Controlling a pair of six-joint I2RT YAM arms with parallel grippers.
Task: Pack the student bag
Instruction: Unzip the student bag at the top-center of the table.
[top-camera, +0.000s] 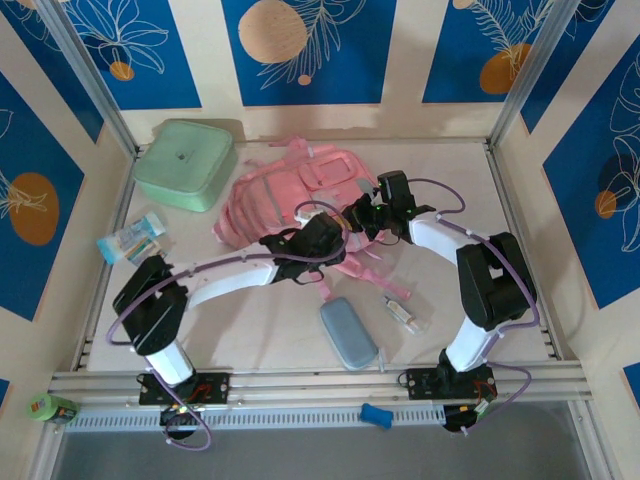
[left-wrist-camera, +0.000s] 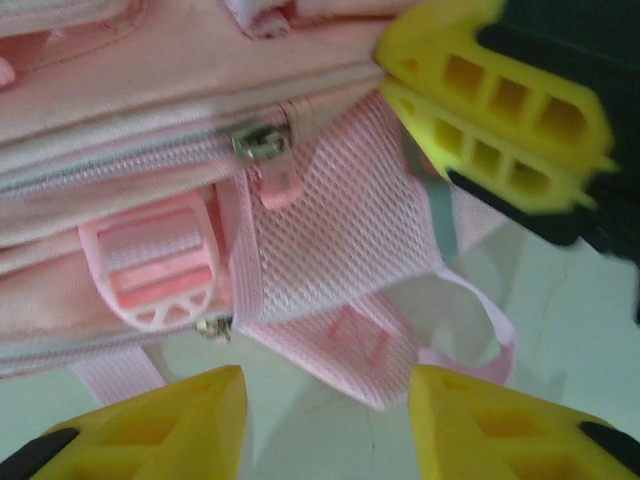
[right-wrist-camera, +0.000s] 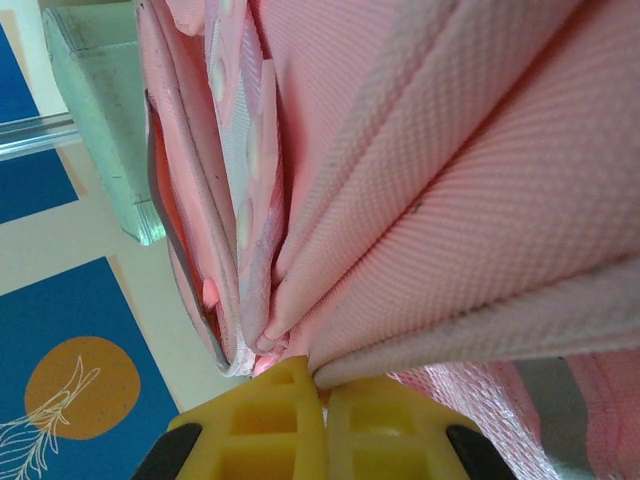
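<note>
1. The backpack (top-camera: 270, 195) lies flat on the worktop (top-camera: 260, 330) in the middle of the overhead view, pocket side up. Its long axis runs on a slant from lower left to upper right. You cannot tell which end is its top.
2. Pink straps (top-camera: 365, 265) trail off its lower right edge towards the bottom of the frame.
3. A green lidded box (top-camera: 185, 165) sits just beside the backpack at upper left. A grey oval case (top-camera: 348, 333) lies apart from it at lower centre, with a small bottle (top-camera: 405, 313) to the right of the case.
4. Your left arm rises from its base at lower left and bends at the elbow. Its white forearm reaches right across the frame, so the left tool (top-camera: 330, 240) sits at the backpack's lower right edge.
5. In the left wrist view the left tool (left-wrist-camera: 325, 390) stands partly open with nothing between its yellow fingers (left-wrist-camera: 150, 430). It hangs above a pink mesh flap (left-wrist-camera: 340, 240), with a zip pull (left-wrist-camera: 262, 140) and a pink buckle (left-wrist-camera: 160, 270) to the left.
6. Your right arm comes up at lower right, folds at the elbow and reaches up and left. The right tool (top-camera: 362, 215) meets the same corner of the backpack, close to the left one.
7. The right tool (right-wrist-camera: 300, 385) is closed tight, pinching a fold of the backpack's pink fabric (right-wrist-camera: 480, 150) at its tips. In the left wrist view it (left-wrist-camera: 390, 85) grips the edge by the zip seam at upper right.
</note>
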